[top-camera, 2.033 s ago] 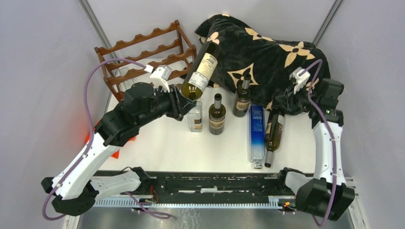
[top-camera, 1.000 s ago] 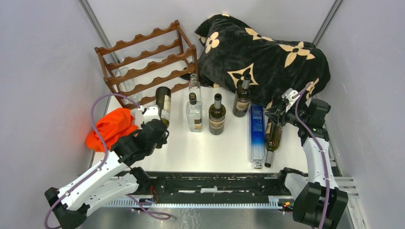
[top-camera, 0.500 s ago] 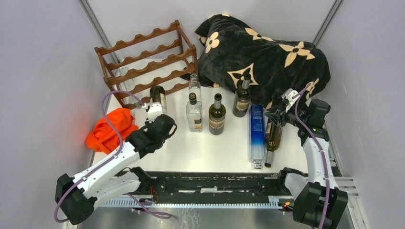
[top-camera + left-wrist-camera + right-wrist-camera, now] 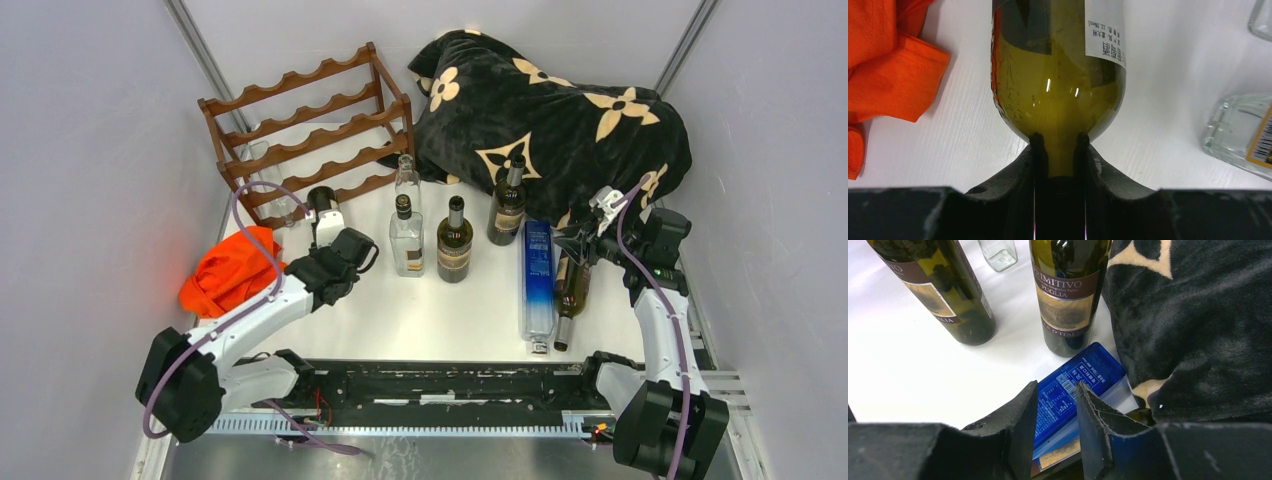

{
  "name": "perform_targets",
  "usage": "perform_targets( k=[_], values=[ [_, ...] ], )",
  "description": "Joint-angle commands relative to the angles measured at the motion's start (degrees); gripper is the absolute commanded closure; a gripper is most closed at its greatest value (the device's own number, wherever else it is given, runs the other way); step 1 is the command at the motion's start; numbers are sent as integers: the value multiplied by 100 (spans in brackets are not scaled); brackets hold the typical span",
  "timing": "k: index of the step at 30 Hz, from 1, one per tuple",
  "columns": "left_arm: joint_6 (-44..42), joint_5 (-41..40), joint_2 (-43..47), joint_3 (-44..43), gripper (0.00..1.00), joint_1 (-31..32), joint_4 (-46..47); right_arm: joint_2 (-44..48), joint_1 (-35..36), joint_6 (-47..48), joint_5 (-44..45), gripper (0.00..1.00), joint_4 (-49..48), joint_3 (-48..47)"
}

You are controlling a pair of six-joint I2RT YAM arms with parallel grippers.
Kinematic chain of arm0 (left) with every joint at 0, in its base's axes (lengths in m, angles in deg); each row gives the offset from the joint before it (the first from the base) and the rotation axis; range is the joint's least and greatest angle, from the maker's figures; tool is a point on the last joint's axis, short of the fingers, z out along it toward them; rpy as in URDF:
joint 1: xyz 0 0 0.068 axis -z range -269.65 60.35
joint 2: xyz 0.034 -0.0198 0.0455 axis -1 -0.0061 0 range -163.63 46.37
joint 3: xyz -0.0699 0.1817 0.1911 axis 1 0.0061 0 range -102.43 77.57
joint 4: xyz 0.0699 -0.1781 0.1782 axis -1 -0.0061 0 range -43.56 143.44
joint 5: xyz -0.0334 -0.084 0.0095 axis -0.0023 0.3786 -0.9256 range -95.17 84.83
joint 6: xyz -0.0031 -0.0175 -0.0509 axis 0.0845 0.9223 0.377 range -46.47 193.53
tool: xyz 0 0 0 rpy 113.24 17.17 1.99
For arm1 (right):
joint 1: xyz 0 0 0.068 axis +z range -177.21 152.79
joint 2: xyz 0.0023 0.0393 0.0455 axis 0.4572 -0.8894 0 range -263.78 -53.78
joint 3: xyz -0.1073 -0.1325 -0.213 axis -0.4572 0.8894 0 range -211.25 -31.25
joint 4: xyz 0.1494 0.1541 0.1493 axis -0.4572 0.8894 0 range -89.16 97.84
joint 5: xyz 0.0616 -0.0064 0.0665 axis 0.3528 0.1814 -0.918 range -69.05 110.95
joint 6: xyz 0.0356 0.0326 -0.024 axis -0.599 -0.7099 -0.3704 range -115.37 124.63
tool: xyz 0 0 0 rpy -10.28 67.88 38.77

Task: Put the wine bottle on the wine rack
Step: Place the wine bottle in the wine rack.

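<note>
white table (image 4: 430, 320) is carrying everything. black flower-print blanket (image 4: 560, 110) is bunching up at the far right. wine rack (image 4: 310, 130) is standing upright at the far left. orange cloth (image 4: 228, 270) is lying crumpled at the left edge, just in front of the rack.

left gripper (image 4: 1058, 145) is clamping the neck of the wine bottle (image 4: 327, 215), fingers pressing on both sides just below the shoulder. the bottle is lying low over the table between the cloth and the standing bottles, base pointing at the rack's bottom rail. it's near the rack and not on it; can't tell if the base is touching.

right gripper (image 4: 1057, 390) is hovering over the blue bottle (image 4: 537, 275), jaws sitting slightly apart with nothing between them.

blue bottle is lying flat right of centre. green bottle (image 4: 570, 285) is lying just beside it. 2 dark wine bottles (image 4: 454, 240) and 2 clear glass bottles (image 4: 406, 240) are standing upright mid-table.
</note>
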Motion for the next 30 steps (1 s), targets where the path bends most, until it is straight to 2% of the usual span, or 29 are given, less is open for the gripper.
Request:
perform_targets(
  k=[1,7,30],
  values=[
    [-31,-750,-308,-468,98,-96,799,-45,3,89,-137,60,-182,-2],
    [51,-996,-862,-657,98,-157,845,-81,2,124,-93,60,-173,9],
    [-255,-1510,-945,-990,98,-290,988,-68,7,229,-108,60,-68,-33]
  ],
)
